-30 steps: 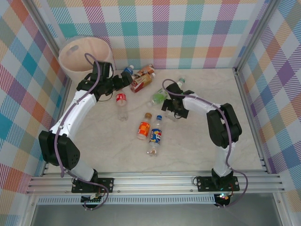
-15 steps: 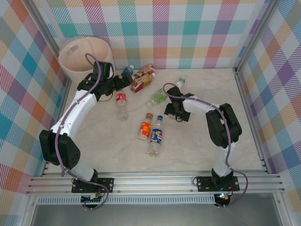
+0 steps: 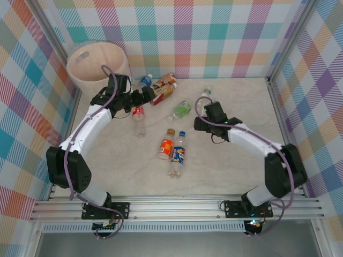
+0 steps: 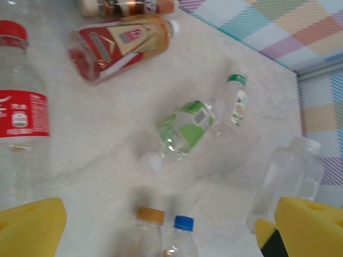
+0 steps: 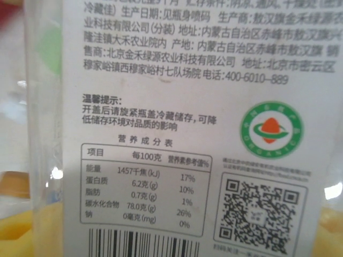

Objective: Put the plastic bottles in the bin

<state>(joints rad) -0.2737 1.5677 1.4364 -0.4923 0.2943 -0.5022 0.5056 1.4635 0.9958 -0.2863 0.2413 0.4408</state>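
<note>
Pale marbled surface (image 3: 225, 166), checked walls all round. Right wrist view sits very close on the white-label bottle (image 5: 177, 134), its cap and base cut off. The right pincer (image 3: 198, 125) is clamped on it, pads only yellow blurs at the lower corners. From above, that bottle is hard to make out under the wrist. Other plastic bottles (image 3: 164, 144) lie loose. The red-label bottle (image 3: 139, 115) is just beside the left pincer (image 3: 140, 98), fingers wide apart, nothing between. Far left corner: bin (image 3: 86, 77), inside too pale to read. Since half a second ago the right elbow has swung out rightward; loose bottles unmoved.
</note>
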